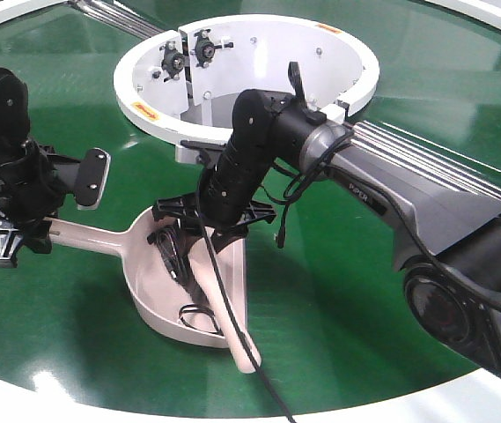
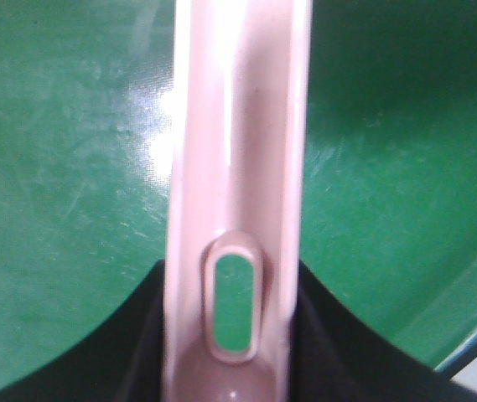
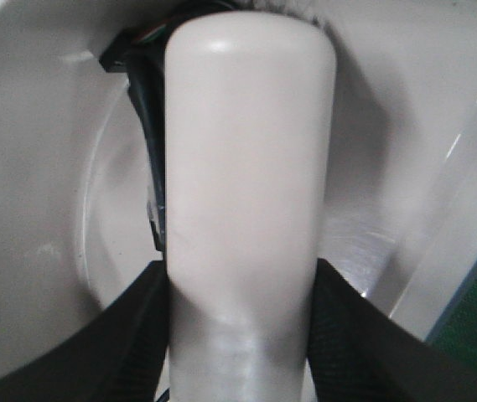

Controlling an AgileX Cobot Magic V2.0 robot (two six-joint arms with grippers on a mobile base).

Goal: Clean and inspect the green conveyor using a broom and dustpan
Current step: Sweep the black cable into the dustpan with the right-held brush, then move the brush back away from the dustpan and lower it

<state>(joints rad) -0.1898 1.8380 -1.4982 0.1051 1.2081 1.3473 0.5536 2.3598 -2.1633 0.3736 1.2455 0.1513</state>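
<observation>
Both grip: left hand (image 1: 30,231) the beige-pink plastic scoop dustpan (image 1: 149,295), right hand (image 1: 219,233) the slim beige plastic broom (image 3: 246,167); seemingly sweeping in, next lift level.

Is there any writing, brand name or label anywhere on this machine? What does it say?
"PIPER": white letters on the right arm, along its grey link, just legible.
Yellow stickers on the white ring: too small to read.
Both wrist views: no text.
</observation>
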